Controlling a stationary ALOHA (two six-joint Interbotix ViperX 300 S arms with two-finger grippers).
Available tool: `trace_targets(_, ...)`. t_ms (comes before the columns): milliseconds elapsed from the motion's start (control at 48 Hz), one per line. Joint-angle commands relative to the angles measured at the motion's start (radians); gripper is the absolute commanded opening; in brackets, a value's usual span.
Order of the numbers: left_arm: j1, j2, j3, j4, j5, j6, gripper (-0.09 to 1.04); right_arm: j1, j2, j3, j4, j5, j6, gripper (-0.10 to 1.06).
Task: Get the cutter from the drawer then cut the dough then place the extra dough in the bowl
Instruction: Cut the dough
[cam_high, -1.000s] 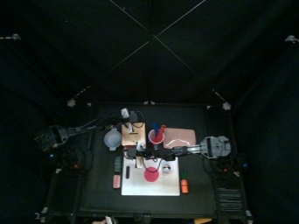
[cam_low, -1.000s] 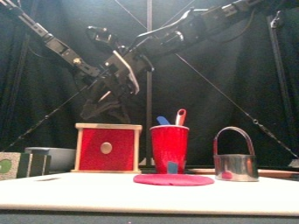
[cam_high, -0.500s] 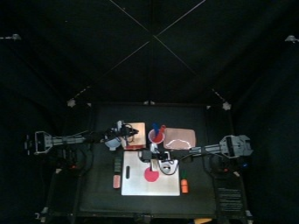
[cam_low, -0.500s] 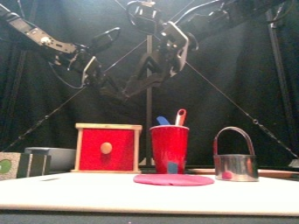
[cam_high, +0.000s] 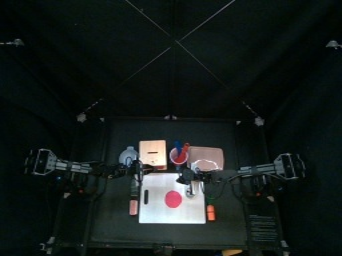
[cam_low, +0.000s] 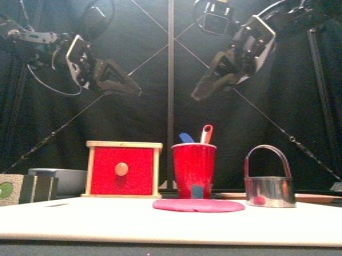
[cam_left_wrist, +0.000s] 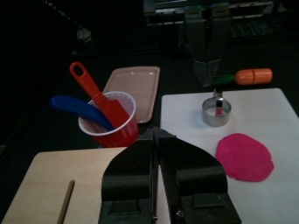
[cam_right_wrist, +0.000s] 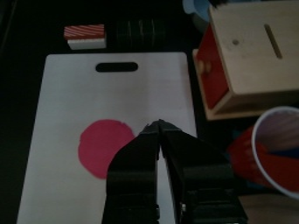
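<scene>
Cutter (cam_low: 270, 180) is already sitting out of the drawer, upright on white board (cam_left_wrist: 263, 114) at ~2 o'clock from pink dough (cam_low: 198, 205), near but not touching. So the step in hand is prob the cut itself. Both arms are hovering high. Left gripper (cam_left_wrist: 156, 140) and right gripper (cam_right_wrist: 156, 129) are showing jaws pressed together, carrying nothing. Next move prob calls for one gripper opening, dropping onto the wire handle and centring the cutter over the dough. Bowl (cam_high: 128, 157) is sitting ~10 o'clock from dough. Front view is giving handle height. L wrist view is showing the cutter, R wrist view isn't.
</scene>
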Motion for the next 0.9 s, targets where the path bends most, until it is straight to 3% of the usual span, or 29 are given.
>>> trace_targets(21,-0.041,0.005,0.011,-0.014,-0.078,-0.005,0.44,0.021,-0.048,0.011,0.029,0.037,0.002,0.28)
trace_targets(229,-0.089,0.078,0.012,-0.02,-0.137,-0.008,0.44,0.058,-0.043,0.008,0.112,0.147,0.003,0.41)
trace_targets(458,-0.124,0.155,-0.02,-0.034,-0.141,-0.009,0.45,0.08,-0.02,-0.012,0.272,0.261,0.002,0.67)
trace_targets(708,-0.129,0.153,-0.021,-0.063,-0.143,-0.026,0.46,0.097,0.026,-0.021,0.261,0.285,0.003,0.96)
trace_targets(896,-0.129,0.153,-0.021,-0.072,-0.143,-0.028,0.46,0.098,0.069,-0.031,0.265,0.29,0.002,1.0)
